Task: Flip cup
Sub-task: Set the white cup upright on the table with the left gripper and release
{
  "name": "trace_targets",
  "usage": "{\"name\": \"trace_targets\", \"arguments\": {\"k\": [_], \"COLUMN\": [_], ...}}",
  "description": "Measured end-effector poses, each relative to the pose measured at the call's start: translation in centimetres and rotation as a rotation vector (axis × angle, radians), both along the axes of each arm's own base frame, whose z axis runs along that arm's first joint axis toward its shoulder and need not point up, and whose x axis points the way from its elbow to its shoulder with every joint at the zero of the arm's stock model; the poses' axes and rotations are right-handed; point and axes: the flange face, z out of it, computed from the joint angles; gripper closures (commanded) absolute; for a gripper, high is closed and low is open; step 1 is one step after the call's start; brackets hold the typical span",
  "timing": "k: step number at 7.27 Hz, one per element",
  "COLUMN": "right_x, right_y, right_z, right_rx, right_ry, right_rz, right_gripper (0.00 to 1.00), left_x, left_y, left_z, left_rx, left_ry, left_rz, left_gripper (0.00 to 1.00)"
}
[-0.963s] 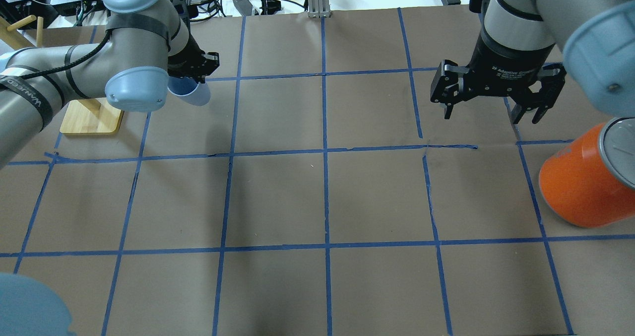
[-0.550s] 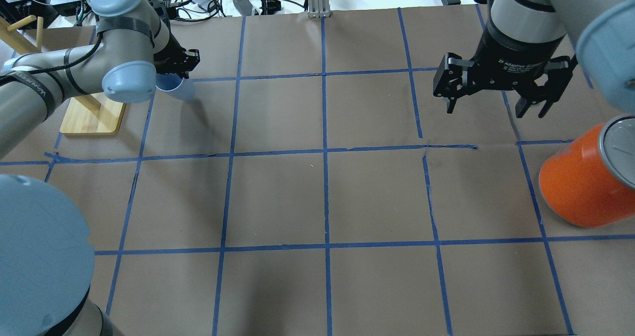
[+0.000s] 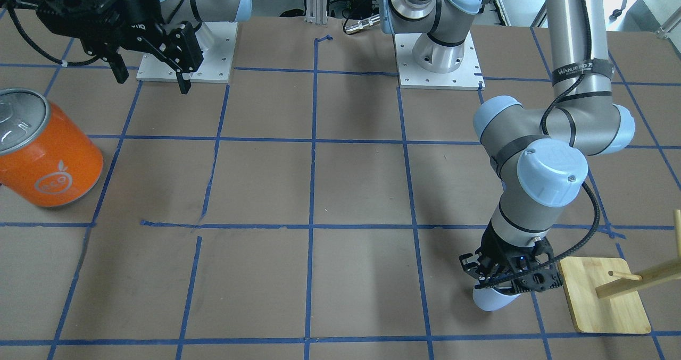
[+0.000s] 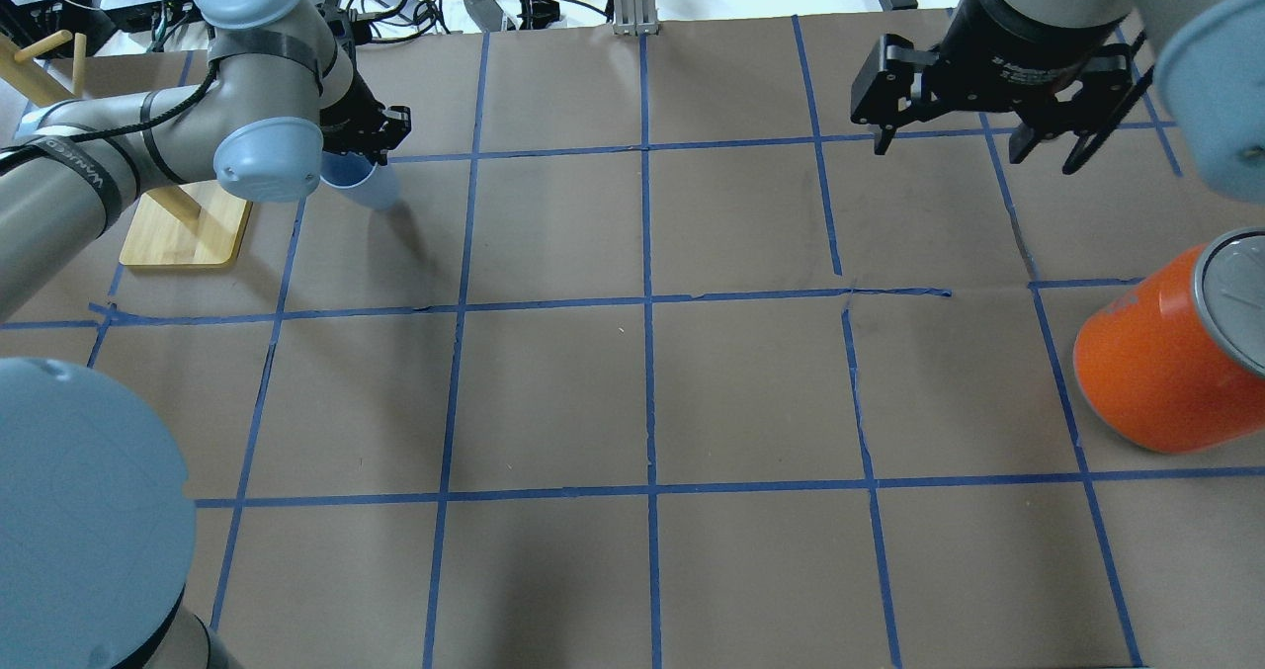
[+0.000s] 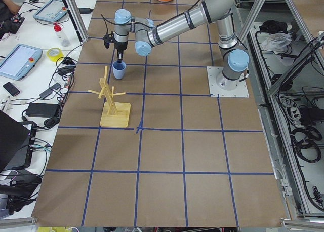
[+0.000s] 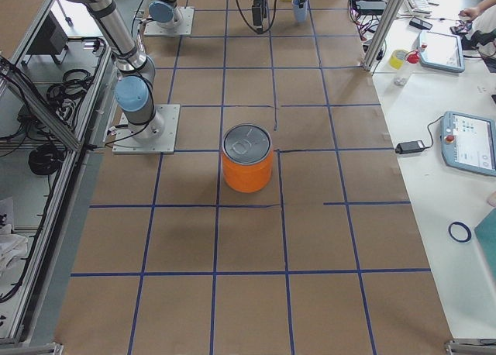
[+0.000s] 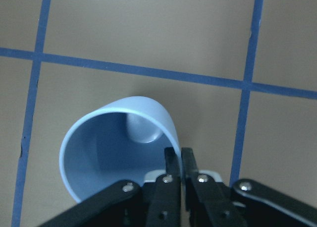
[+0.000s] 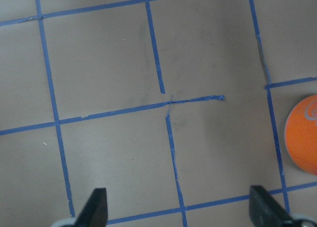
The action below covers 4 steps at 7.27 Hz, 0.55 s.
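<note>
my left gripper (image 7: 178,155) pinches the cup (image 7: 104,152) by its rim wall, mouth up, just beside the wooden stand (image 4: 183,234). i'd set it flat before letting go; right gripper (image 4: 978,150) hangs wide open.

cable strap (image 3: 573,72): "wanjeed" | orange can (image 3: 48,152): fruit logo; lettering too small to read

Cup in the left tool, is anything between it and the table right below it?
Nothing visible. The left tool pinches the cup by its rim wall, with bare table paper below; the wooden stand sits off to one side.
</note>
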Motion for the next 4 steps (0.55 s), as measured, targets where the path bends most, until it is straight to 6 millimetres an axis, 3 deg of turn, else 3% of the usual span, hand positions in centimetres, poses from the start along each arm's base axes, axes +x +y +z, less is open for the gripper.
{"name": "trace_targets", "arguments": {"k": [2,3,4], "right_x": [0.2,-0.1,-0.5], "right_y": [-3.5,-4.4,-4.8], "right_z": [0.0,0.4,0.9], "right_rx": [-0.024,-0.035,-0.043], "right_ry": [-0.035,-0.037,-0.037], "right_rz": [0.037,0.039,0.035], "right_gripper": [0.00,0.00,0.00], "left_x": [0.1,0.1,0.0], "left_y": [0.3,0.5,0.7], "left_z": [-1.0,-1.2,-1.2], "left_rx": [0.057,0.081,0.100], "left_ry": [-0.014,-0.001,0.016], "left_rz": [0.003,0.007,0.009], "left_gripper": [1.00,1.00,0.84]}}
